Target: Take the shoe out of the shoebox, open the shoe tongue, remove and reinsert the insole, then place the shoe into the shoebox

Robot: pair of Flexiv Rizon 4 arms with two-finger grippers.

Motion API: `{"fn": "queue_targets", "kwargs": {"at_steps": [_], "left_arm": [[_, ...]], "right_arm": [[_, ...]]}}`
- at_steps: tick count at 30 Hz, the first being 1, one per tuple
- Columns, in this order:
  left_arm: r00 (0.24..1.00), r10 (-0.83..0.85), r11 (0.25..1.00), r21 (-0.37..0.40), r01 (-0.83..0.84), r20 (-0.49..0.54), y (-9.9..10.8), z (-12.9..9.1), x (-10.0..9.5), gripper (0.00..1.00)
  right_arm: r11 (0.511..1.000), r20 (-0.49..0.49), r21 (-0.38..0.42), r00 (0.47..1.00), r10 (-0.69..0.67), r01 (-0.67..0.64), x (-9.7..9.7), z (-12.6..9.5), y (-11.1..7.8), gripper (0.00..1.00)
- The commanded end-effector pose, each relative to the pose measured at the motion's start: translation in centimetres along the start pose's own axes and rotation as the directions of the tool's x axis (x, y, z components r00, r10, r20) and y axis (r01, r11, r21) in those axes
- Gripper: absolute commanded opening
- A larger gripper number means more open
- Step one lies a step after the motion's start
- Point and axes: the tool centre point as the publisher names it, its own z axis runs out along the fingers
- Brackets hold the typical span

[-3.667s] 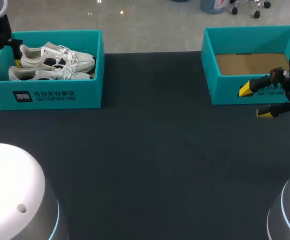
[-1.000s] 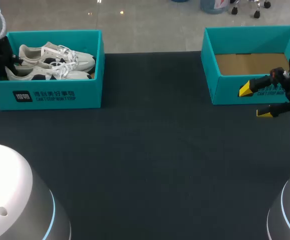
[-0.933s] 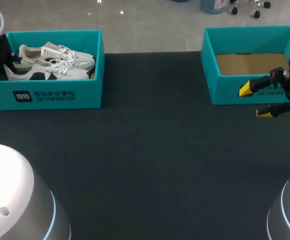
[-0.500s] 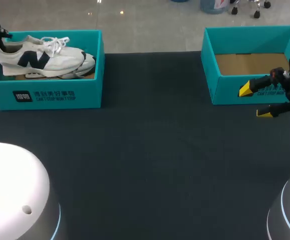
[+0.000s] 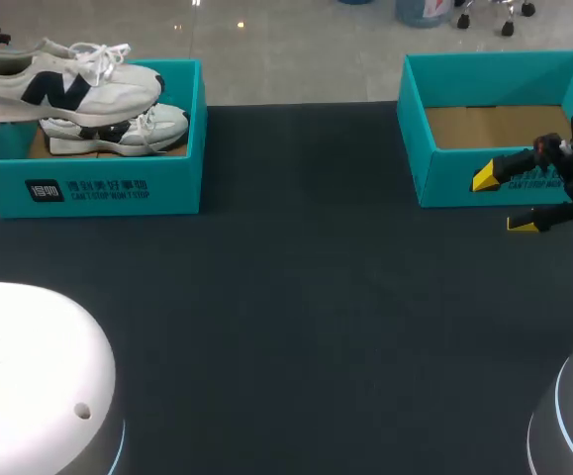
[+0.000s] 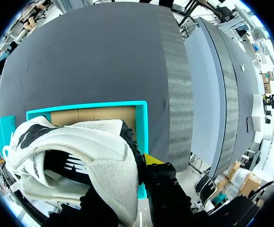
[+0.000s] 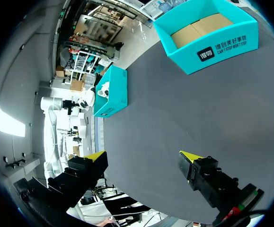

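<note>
Above shoebox [image 5: 118, 190], shoe [image 5: 78, 84] (heel clamped)

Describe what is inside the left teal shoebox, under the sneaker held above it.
A second white sneaker lies in the left shoebox, on its brown cardboard floor. The raised sneaker above covers part of that sneaker and of the floor, so that area cannot be seen.

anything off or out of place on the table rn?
Nothing stands out. The left gripper holds one shoe roughly level above the left shoebox; the second shoe lies inside it. The right shoebox sits upright and empty, with the right gripper open near it.
</note>
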Motion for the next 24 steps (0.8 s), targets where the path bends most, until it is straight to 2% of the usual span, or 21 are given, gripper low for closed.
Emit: {"fn": "queue_targets", "kwargs": {"at_steps": [1,24], "left_arm": [[1.0,-0.001,1.0,-0.005,0.001,-0.006,-0.27,-1.6,0.1,0.0],[1.0,-0.014,1.0,-0.004,0.014,-0.019,-0.4,-1.83,0.03,0.0]], "right_arm": [[1.0,0.003,-0.001,1.0,0.002,-0.002,-0.01,0.04,-0.03,1.0],[1.0,0.003,-0.001,1.0,0.002,-0.002,-0.01,0.04,-0.03,1.0]]}}
